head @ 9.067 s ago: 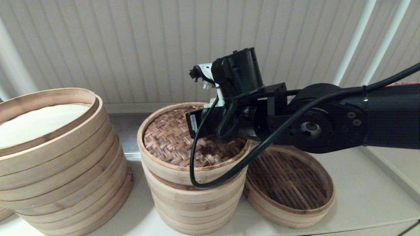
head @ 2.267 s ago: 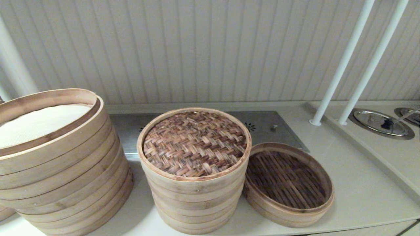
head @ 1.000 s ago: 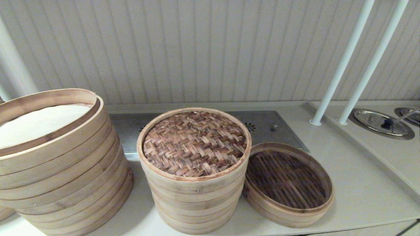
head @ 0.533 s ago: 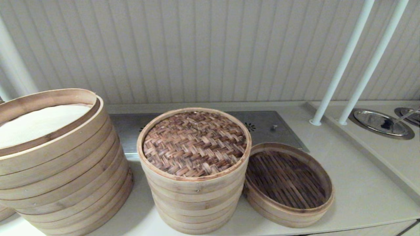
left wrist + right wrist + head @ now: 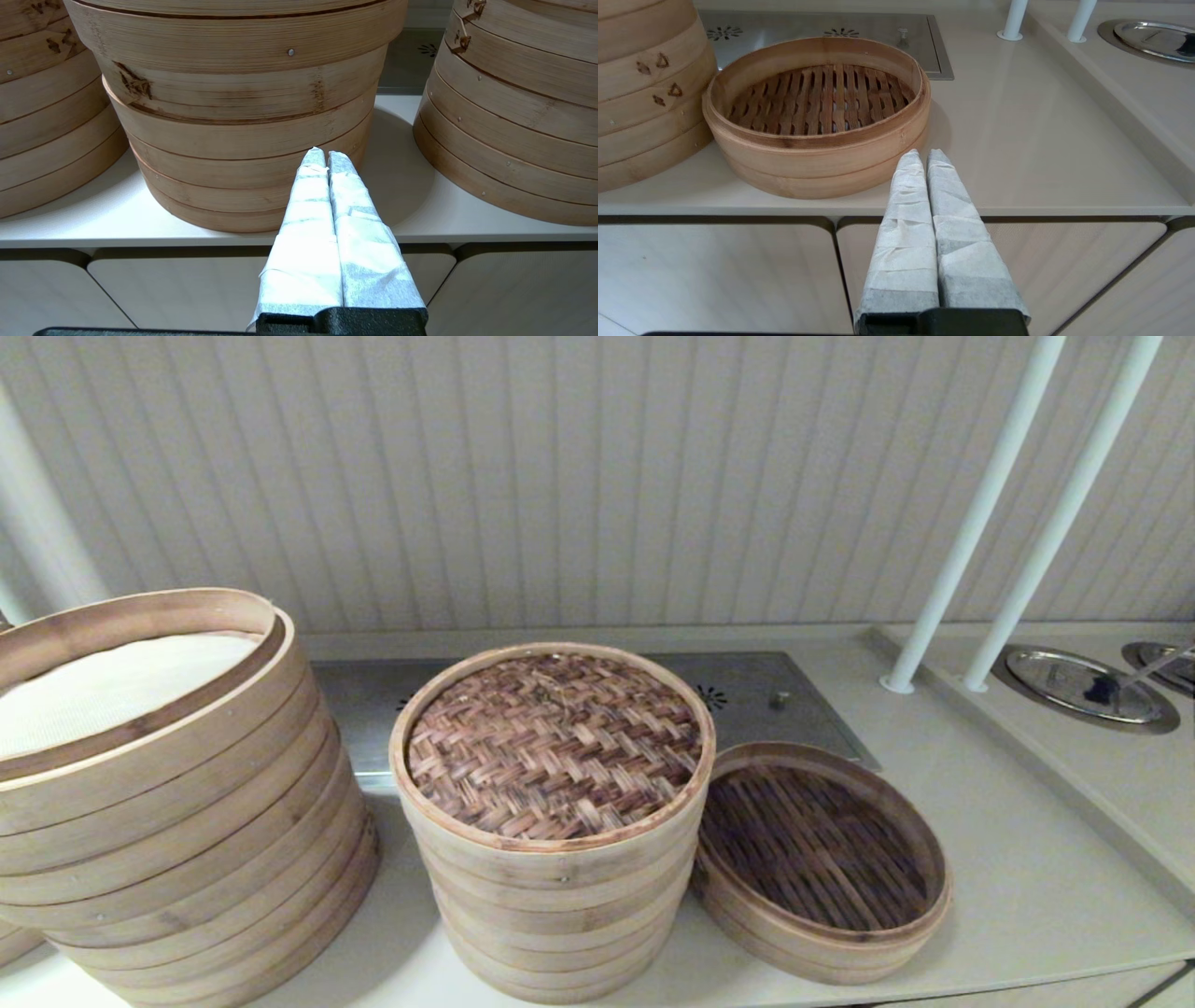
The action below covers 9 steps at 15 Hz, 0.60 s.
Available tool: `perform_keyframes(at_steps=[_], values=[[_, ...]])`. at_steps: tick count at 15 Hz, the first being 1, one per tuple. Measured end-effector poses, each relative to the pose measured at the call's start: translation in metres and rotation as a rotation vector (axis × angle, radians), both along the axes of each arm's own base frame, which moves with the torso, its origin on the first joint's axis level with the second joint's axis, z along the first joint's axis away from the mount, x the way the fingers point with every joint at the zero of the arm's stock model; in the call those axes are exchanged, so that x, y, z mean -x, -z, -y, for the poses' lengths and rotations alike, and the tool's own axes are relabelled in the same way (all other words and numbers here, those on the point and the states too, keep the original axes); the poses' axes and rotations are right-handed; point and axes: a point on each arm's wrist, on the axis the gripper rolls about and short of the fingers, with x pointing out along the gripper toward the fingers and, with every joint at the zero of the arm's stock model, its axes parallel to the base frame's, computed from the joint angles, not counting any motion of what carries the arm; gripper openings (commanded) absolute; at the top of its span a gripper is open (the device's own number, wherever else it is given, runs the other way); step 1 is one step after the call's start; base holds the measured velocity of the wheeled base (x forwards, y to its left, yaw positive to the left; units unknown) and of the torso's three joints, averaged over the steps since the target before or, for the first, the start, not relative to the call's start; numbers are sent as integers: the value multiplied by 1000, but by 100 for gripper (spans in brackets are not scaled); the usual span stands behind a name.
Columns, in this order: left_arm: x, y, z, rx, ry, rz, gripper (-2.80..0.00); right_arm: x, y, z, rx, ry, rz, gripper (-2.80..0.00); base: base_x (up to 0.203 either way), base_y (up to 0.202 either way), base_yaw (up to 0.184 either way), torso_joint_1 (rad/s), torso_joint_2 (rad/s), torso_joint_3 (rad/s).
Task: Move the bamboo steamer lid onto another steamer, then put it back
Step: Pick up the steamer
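Note:
The bamboo steamer lid (image 5: 555, 747), dark herringbone weave inside a pale band, lies flat on top of the medium stack of pale bamboo tiers (image 5: 560, 919) at the counter's middle. It hides that stack's liner. No arm shows in the head view. My left gripper (image 5: 325, 154) is shut and empty, low in front of the counter edge and facing the wide stack (image 5: 243, 116). My right gripper (image 5: 924, 154) is likewise shut and empty, off the counter's front edge near the low slatted basket (image 5: 817, 116).
A much wider stack with a white cloth (image 5: 159, 803) stands left of the lidded one. The low basket with a dark slatted floor (image 5: 822, 859) touches its right side. Two white poles (image 5: 943, 569) and a metal dish (image 5: 1083, 686) are at the back right.
Nine seconds ago my right arm reached over the lid; it has since withdrawn out of the head view. The lid stays on the medium stack, unmoved over the last two seconds.

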Motion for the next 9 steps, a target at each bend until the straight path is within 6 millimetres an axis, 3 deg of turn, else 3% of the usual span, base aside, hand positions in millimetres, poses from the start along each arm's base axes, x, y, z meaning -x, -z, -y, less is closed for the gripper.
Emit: perform_keyframes(at_steps=[2,4,9], values=[[0,0,0,0,1,0,-280,-1,-9,0,7,-4,-22,-280,0,0,0,0,0,0],[0,0,0,-1,1,0,-280,1,-32,-1,8,-25,-7,-280,0,0,0,0,0,0],[0,0,0,0,0,0,-280,-9,-111,-3,0,-128,-42,-280,0,0,0,0,0,0]])
